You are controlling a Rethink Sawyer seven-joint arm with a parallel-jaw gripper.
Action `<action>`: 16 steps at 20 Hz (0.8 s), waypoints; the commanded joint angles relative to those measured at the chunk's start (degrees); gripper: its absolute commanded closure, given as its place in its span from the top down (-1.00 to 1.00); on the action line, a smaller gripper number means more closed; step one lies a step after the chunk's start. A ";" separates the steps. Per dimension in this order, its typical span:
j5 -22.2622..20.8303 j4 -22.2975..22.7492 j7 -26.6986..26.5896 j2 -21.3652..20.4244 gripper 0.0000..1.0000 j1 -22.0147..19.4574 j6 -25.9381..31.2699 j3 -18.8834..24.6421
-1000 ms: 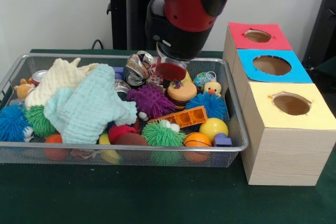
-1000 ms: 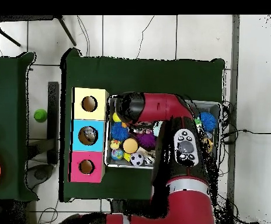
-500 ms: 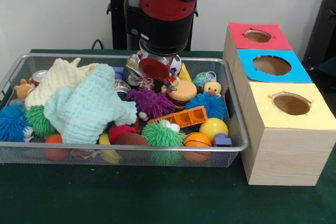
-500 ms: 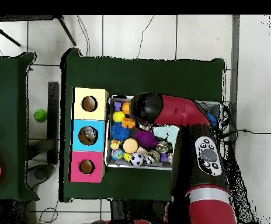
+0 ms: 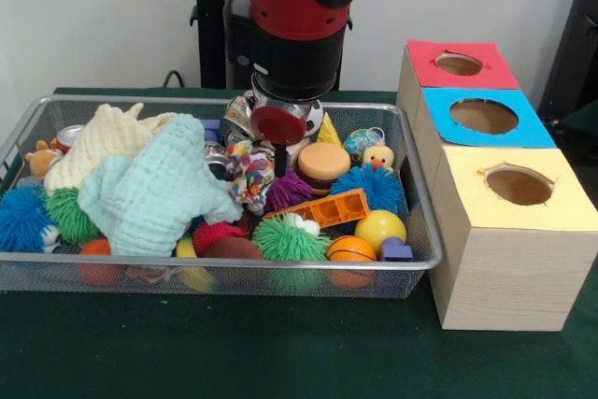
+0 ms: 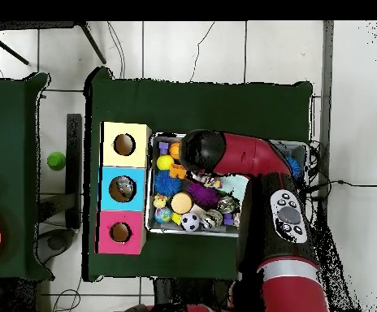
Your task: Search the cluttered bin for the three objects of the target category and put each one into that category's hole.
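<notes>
- Bin (image 5: 234,266) on the green tabletop (image 5: 280,352): packed to the rim. On its left half the pale yellow cloth (image 5: 103,142) and the mint cloth (image 5: 159,189) lie heaped just as they did a second ago.
- Multicoloured crumpled piece (image 5: 250,178): here is the change! Half a second ago it was a small scrap of colour tucked right under the gripper. Now it lies lower and further left, spread over the purple spiky ball (image 5: 291,190) and hiding most of it.
- My reading is that the piece has slipped or been dragged rather than lifted. Nothing is clear of the bin, so the search goes on and no delivery is under way.
- Gripper (image 5: 278,137): it hangs over the back middle of the bin, just in front of the crushed can (image 5: 245,117), with its round red face towards the camera.
- A dark stem drops from it just beside the multicoloured piece. The gripper is open, but I cannot tell whether it touches that piece.
- The arm swung left earlier in the second and has since barely shifted.
- On the right stand the red-topped box (image 5: 420,53), the blue-topped box (image 5: 439,105) and the yellow-topped box (image 5: 467,175). From overhead, something greyish sits in the blue hole. I can make out nothing in the other two.
</notes>
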 commanded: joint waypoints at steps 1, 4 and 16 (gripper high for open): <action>2.36 4.03 10.73 1.43 1.00 -0.38 -0.48 5.37; 1.18 1.75 11.38 2.20 1.00 0.99 0.24 4.29; -10.20 -8.00 6.08 5.14 1.00 5.45 5.19 -3.95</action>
